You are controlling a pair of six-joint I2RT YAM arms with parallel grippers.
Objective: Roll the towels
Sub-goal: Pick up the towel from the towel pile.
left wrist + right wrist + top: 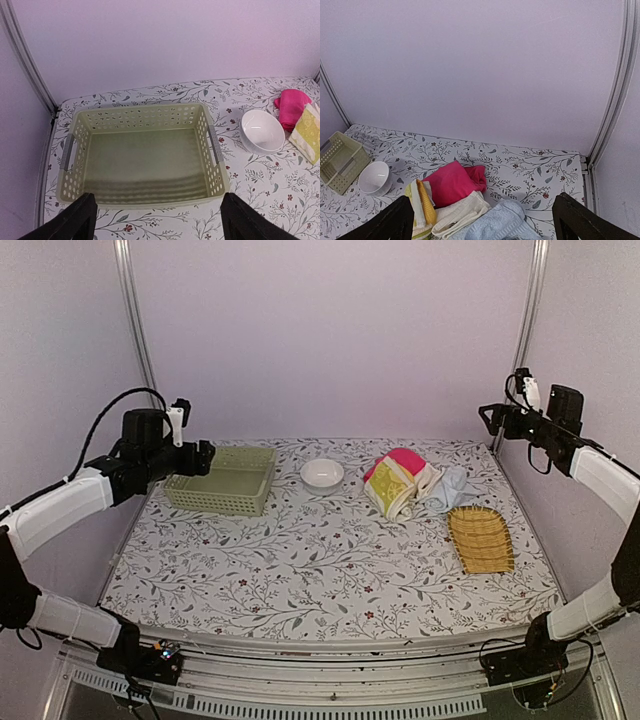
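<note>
Left tool (pixel 208 457), right tool (pixel 487 420): aloft, agape.

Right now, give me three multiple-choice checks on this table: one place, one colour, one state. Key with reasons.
1. Where does the round white bowl stand?
A) between the pale green perforated plastic basket and the heap of cloth towels
B) inside that basket
C) on top of the towels

2. Which colour is the towel at the far side of the heap?
A) pale blue
B) bright pink
C) cream

3. How do the left tool and the right tool stand?
A) both shut on cloth
B) left shut, right open
C) both open, holding nothing

Key:
1 A, the bowl sits on the table with the basket on one side and the heap on the other.
2 B, the bright pink towel lies behind the others, toward the back wall.
3 C, each wrist view shows its tool spread wide with nothing in it.
</note>
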